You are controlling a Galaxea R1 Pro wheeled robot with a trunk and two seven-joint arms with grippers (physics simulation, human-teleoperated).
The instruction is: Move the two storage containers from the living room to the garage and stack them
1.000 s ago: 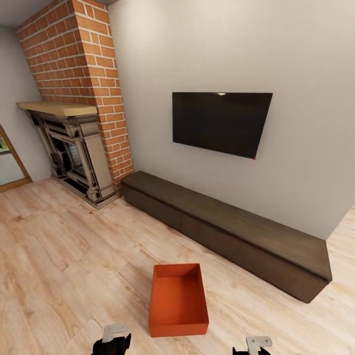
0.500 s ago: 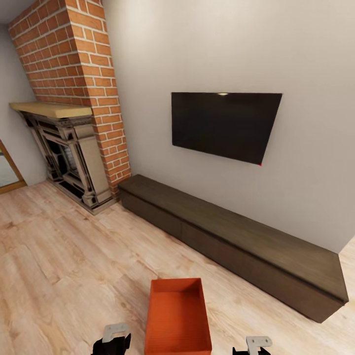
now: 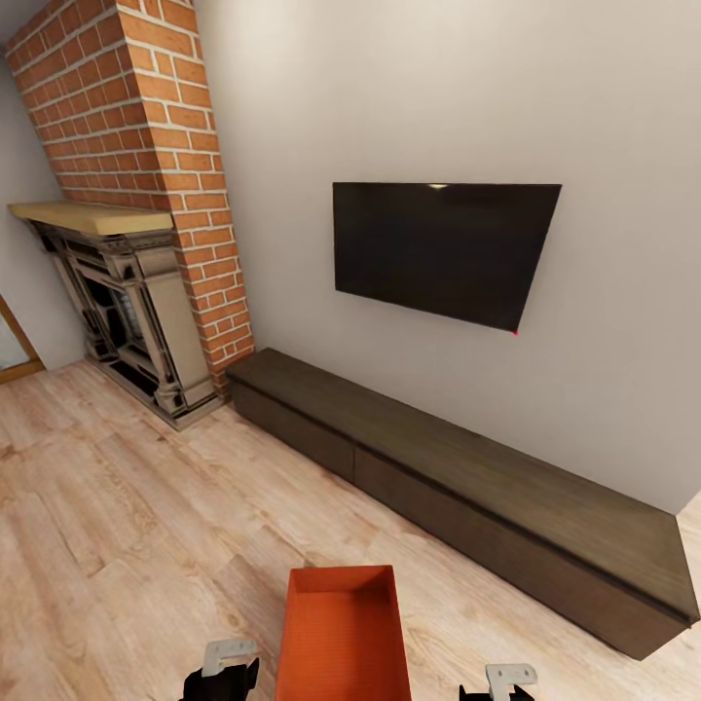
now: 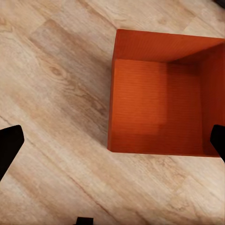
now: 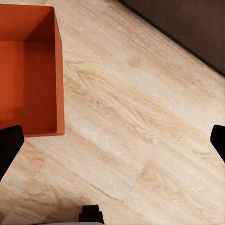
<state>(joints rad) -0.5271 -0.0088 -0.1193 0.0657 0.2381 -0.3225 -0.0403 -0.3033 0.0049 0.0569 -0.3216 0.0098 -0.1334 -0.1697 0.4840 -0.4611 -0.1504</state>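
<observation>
One orange-red open-topped storage container (image 3: 341, 633) sits on the living room's light wood-plank floor (image 3: 117, 506), straight ahead of me and cut off by the head view's lower edge. The left arm's wrist (image 3: 229, 667) hangs just to its left, the right arm's wrist (image 3: 506, 679) well off to its right. My left gripper (image 4: 112, 143) is open above the container (image 4: 157, 103), its near wall between the spread fingers (image 4: 9, 145). The right gripper (image 5: 112, 143) is open over bare floor beside the container (image 5: 26, 75). Nothing is held. The garage is out of view.
A long dark low cabinet (image 3: 467, 477) runs along the white wall ahead, under a wall-mounted TV (image 3: 443, 248). At the left stands a red brick fireplace (image 3: 127, 302). A wood door frame (image 3: 10, 350) shows at the far left edge.
The whole head view has shifted: I have rolled closer to the container, which now sits lower in the picture and runs off its bottom edge. Both arms hold the same pose.
</observation>
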